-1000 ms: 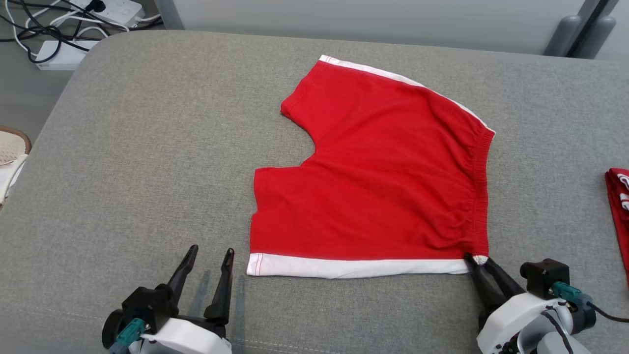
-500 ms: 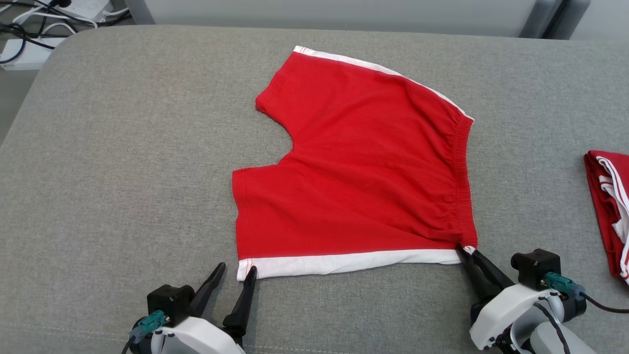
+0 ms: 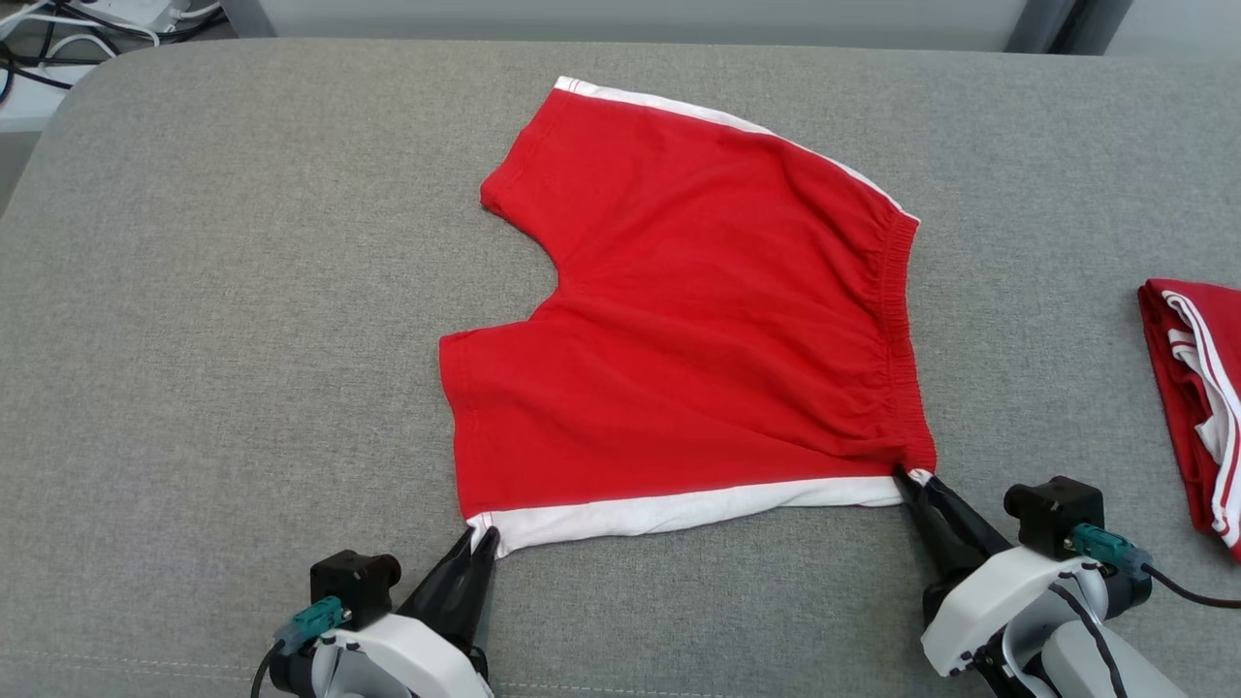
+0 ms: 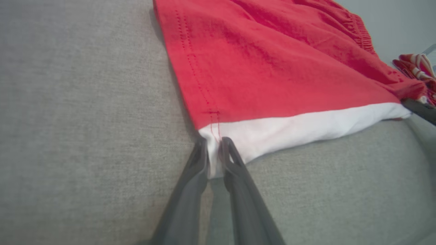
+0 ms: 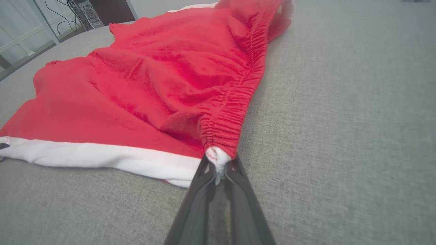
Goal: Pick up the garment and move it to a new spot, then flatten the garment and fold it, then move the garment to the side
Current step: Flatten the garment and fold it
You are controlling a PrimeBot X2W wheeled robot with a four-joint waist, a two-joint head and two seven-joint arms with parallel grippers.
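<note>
We see a pair of red shorts lying spread flat near the middle of a grey fabric surface, with the leg openings toward the left and the gathered waistband toward the right. A white band runs along the near edge. The left end effector has its two dark fingers pressed together, pinching the near left corner of that white band. The right end effector is likewise clamped on the near right corner, where the band meets the waistband. A folded red and white cloth lies well apart at the far right.
</note>
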